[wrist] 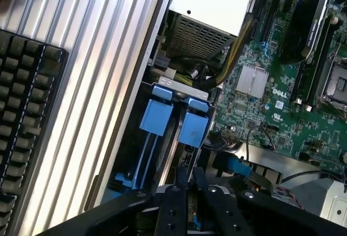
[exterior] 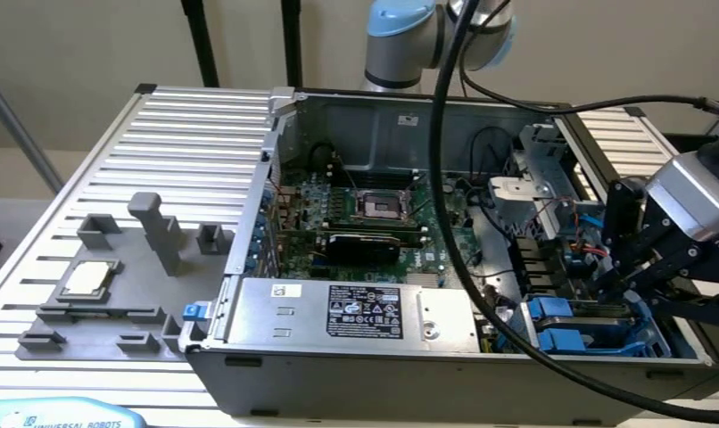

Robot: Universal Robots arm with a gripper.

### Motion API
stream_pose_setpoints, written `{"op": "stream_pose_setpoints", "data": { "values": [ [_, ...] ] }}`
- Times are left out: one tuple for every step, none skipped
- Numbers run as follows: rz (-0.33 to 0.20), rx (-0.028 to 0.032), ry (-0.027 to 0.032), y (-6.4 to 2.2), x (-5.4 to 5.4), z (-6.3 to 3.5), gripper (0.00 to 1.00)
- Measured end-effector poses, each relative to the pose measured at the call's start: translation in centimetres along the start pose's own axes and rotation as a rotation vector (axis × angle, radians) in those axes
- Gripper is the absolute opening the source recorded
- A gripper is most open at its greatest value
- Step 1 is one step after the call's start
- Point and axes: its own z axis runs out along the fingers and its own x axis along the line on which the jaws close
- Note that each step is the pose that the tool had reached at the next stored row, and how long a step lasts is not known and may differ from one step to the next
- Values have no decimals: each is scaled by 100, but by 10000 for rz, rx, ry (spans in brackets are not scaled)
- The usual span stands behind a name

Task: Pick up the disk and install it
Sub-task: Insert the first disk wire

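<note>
The disk point(wrist: 191, 128) stands on edge in the drive bay at the case's front corner, its bright blue carrier frame and tab facing up. A second blue carrier point(wrist: 157, 114) sits in the slot beside it. In the exterior view the two blue carriers point(exterior: 559, 323) lie low on that view's right, inside the open computer case point(exterior: 276, 366). My gripper point(wrist: 190, 177) hangs directly over the bay, its tips close above the disk's rear end. From outside, the gripper point(exterior: 615, 285) reaches down into the case just behind the carriers.
A large silver box with a black label point(exterior: 359, 308) fills the case front. The motherboard point(exterior: 372, 214) and cables lie behind. A grey fixture point(exterior: 110, 303) holding a small silver chip point(exterior: 86, 278) sits on the ribbed table. A black keyboard point(wrist: 24, 122) lies beside the case.
</note>
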Motion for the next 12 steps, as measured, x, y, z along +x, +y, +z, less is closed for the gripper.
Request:
{"op": "stream_pose_setpoints", "data": {
  "values": [
    [127, 3, -8, 0, 0, 1, 16],
    [252, 8, -15, 0, 1, 3, 16],
    [381, 17, -22, -1, 1, 5, 16],
    [533, 29, -30, -1, 1, 7, 16],
    [677, 40, -38, -1, 2, 10, 16],
    [821, 54, -45, -1, 2, 12, 16],
    [961, 67, -50, -1, 2, 14, 16],
    [1101, 81, -55, -1, 3, 16, 16],
    [1241, 96, -62, -1, 3, 19, 16],
    [1377, 110, -67, -1, 3, 22, 16],
    [1520, 125, -70, -2, 4, 25, 16],
    [1649, 139, -70, -2, 4, 27, 16]
  ]
}}
